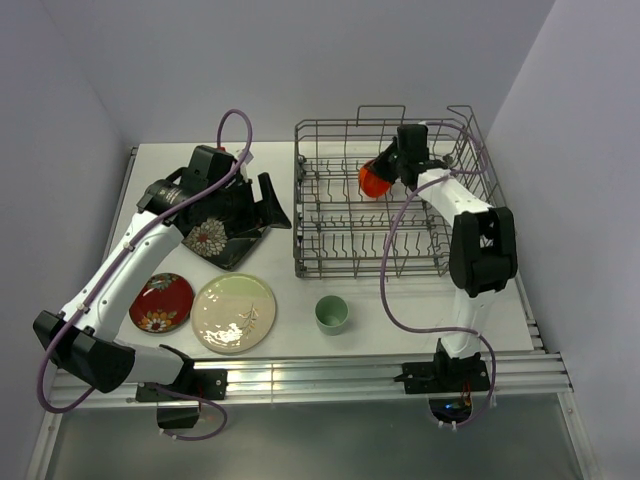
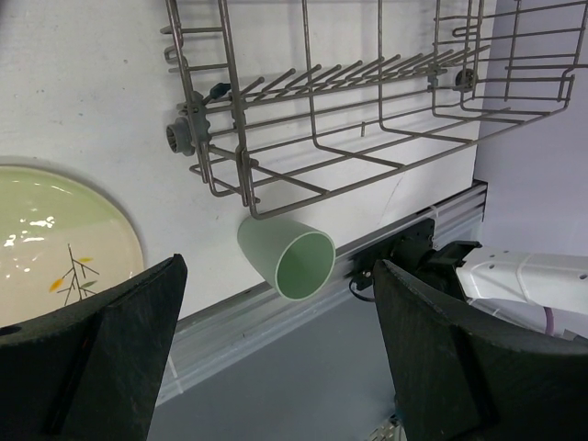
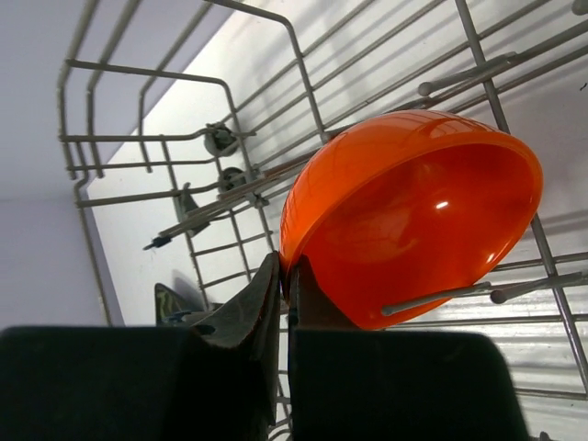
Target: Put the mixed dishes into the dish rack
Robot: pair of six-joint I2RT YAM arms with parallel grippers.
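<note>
Rim of the small orange bowl (image 3: 413, 220) sits pinched in my right end effector (image 3: 287, 276), tipped on edge among the far tines of the dish rack (image 1: 298, 200) so it can stand there, while my left end effector (image 2: 277, 268) hangs wide beside the black square floral plate (image 1: 215, 240).

White table (image 1: 295, 290), dish rack (image 1: 370, 268), black plate (image 1: 215, 240), red plate (image 1: 161, 302), cream plate (image 1: 233, 313), green cup (image 1: 331, 313)

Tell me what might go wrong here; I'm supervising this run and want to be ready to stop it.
The right gripper pinches the orange bowl only by its rim, tilted among the dish rack tines; released so, it may roll instead of seating. The arm's purple cable hangs across the rack and could snag.
</note>
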